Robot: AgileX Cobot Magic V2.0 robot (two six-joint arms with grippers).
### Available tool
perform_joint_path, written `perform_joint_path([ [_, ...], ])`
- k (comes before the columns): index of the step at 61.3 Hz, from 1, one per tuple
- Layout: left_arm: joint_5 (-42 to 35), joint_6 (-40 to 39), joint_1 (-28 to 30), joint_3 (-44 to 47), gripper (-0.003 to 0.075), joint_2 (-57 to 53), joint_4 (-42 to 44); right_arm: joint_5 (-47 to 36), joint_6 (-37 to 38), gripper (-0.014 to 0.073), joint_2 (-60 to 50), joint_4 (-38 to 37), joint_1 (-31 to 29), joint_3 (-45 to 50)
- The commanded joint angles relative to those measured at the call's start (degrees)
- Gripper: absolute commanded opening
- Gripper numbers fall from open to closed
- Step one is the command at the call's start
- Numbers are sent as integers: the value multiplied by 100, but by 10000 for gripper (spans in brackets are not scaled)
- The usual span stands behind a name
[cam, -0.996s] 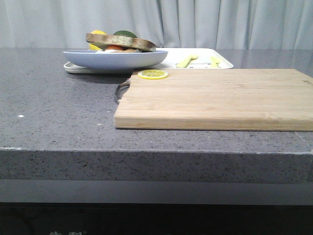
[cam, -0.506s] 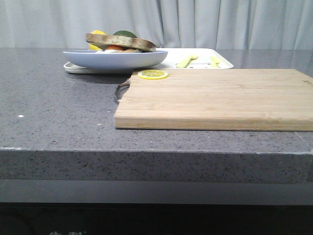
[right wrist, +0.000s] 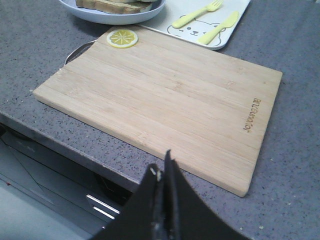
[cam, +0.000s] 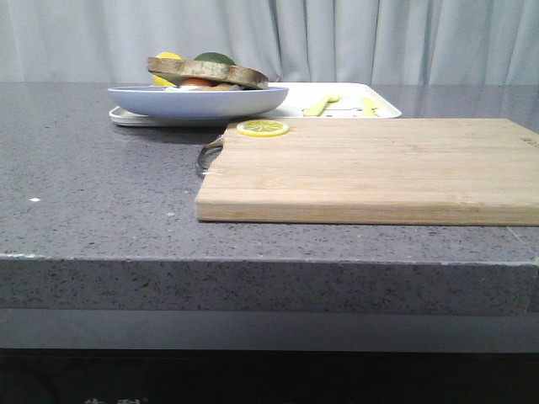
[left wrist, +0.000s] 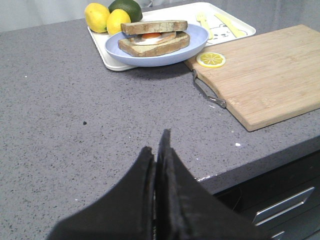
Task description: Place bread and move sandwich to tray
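although three front pictures are compared across the last second, almost nothing is found to have changed: the grey countertop (cam: 93,185), the cutting board (cam: 370,168), the tray (cam: 354,94) and the plate (cam: 198,101) are seen in the same places, with at most a hair of drift in the framing. from this stillness it is judged that the work is finished or nearly so, and that both arms have been pulled back toward the near table edge.

the tray (left wrist: 170,12) is seen at the far side of the counter, with the pale blue plate (left wrist: 195,42) resting on it and overhanging its near edge. on the plate the sandwich (left wrist: 152,45) is found complete: the bread (left wrist: 154,26) is laid on top, and the egg with its orange yolk is glimpsed between the two slices. two lemons (left wrist: 107,17) and an avocado (left wrist: 126,6) are seen on the tray behind the plate. a lemon slice (right wrist: 122,38) is left on the board's far corner, near the metal handle.

the left gripper (left wrist: 159,160) is seen with its fingers pressed together and nothing held, high up, back from the counter and well apart from the plate. the right gripper (right wrist: 162,185) is likewise closed and empty, near the board's front edge.
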Motion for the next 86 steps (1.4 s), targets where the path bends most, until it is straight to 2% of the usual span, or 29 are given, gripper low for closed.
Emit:
perform_joint_path([
  [1, -458, -68, -41, -147, -17, 69, -73, -410, -11, -69, 29, -60, -31, -135],
  [18, -458, -68, -41, -147, -17, 69, -73, -410, -11, -69, 29, -60, -31, -135],
  [24, -747, -68, 30, 72, -17, -158, -73, -410, -11, -69, 29, -60, -31, -135],
  [29, -1013, -57, 311, 362, -17, -423, -62, -410, -11, -69, 29, -60, -31, -135],
  [37, -1779, -57, 799, 1036, -17, -847, -73, -410, -11, -69, 29, -60, -31, -135],
  [43, -2804, -57, 1098, 1797, -17, -1127, -170, -410, -11, -69, 29, -60, -31, -135],
  [52, -3952, -57, 1273, 2798, -17, -1372, -347, -410, -11, -69, 29, -60, -31, -135],
  [60, -4586, -57, 1320, 3482, -17, -1486, -602, -410, -11, -69, 29, -60, -31, -135],
  [66, -4790, -57, 1320, 3752, -17, -1486, -746, -402, -11, -69, 29, -60, -31, -135],
  [86, -4633, -57, 1320, 3739, -17, -1476, -778, -407, -11, -69, 29, -60, -31, -135],
])
